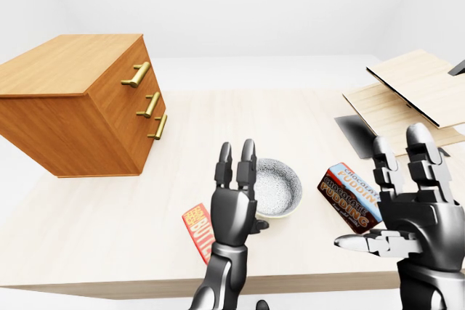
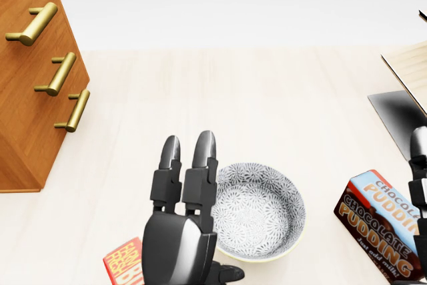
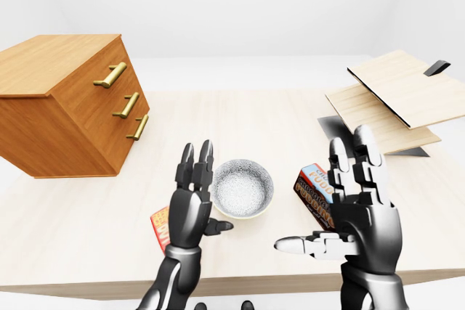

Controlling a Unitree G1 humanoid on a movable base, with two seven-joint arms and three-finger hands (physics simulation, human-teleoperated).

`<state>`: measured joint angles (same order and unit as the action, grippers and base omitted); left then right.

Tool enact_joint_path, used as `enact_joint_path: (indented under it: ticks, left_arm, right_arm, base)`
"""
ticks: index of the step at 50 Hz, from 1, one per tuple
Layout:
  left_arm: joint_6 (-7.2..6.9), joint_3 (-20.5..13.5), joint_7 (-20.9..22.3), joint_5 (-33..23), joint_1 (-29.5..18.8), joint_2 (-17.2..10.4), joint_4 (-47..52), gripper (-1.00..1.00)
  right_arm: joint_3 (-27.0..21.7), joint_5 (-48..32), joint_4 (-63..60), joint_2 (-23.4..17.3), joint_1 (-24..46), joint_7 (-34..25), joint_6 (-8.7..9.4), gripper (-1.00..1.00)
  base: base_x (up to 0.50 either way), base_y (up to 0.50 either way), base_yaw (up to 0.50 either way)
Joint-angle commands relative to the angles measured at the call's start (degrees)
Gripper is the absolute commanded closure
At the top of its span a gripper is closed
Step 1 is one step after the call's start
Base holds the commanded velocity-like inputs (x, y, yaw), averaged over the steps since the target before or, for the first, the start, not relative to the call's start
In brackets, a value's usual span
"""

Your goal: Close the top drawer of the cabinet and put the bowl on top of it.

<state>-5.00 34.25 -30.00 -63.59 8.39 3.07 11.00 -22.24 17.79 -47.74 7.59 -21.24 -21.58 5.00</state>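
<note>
Left hand [image 2: 180, 235] at bottom, 2 fingers extended upward, overlapping the left rim of patterned bowl [image 2: 263, 211]; contact unclear. Cabinet [image 2: 27, 131] at left edge, 3 brass handles [image 2: 61, 73]. Pudding box [image 2: 377, 221] right of bowl, apart. Red packet [image 2: 125, 263] at hand's lower left.

The left hand [image 1: 234, 212] and right hand [image 3: 361, 217] share one build: a glossy dark grey casing with bright highlights. Each carries three digits: long fingers [image 2: 203, 165] set side by side and a thumb [image 3: 298, 244] low on the side. The digits consist of blocky jointed segments ending in rounded, paler grey tips. The back of each hand is a smooth domed shell, narrowing to a round forearm [image 3: 173, 274].
</note>
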Motion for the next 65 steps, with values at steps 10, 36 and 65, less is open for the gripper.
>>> enact_joint_path:
  ticks: [10, 36, 65]
  left_arm:
    - [0.0, 1.7, 0.0, -5.83, -0.94, 1.27, -8.65, -1.0]
    - [0.0, 0.45, 0.0, -8.89, -2.92, 3.47, -14.86, -1.0]
    - [0.0, -0.77, 0.0, -11.48, -5.24, 5.56, -23.02, -1.0]
  right_arm:
    - [-0.77, 0.71, -0.05, -0.22, 0.59, 0.15, 0.0, -1.0]
    - [-1.02, 1.11, 0.03, -0.41, 0.85, -0.15, 0.0, -1.0]
    - [-1.01, 1.25, -0.17, -0.2, 0.54, -0.28, 0.0, -1.0]
  base:
    - [0.0, 0.0, 0.0]
    - [0.0, 0.0, 0.0]
    - [0.0, 0.0, 0.0]
